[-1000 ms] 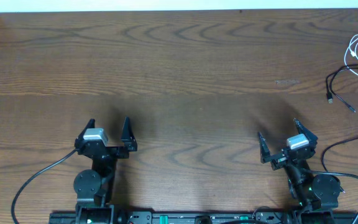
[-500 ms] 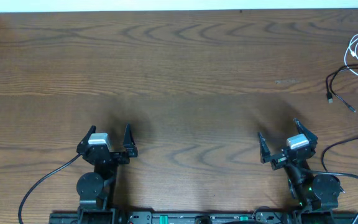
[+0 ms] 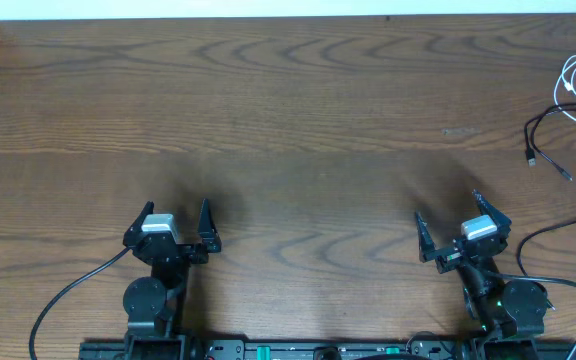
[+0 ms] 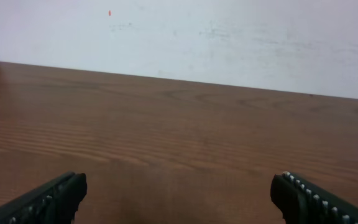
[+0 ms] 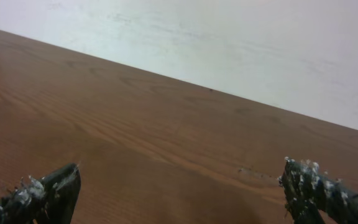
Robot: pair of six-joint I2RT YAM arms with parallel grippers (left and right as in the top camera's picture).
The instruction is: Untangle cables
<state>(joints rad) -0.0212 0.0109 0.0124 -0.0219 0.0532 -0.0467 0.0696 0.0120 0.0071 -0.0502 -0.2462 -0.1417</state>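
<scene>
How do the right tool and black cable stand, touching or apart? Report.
Apart. Overhead view shows bare table between the right tool and the black cable.

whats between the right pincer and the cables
Nothing but bare wooden table. The overhead view shows that stretch running from the right pincer to the cables at the far right edge.
</scene>
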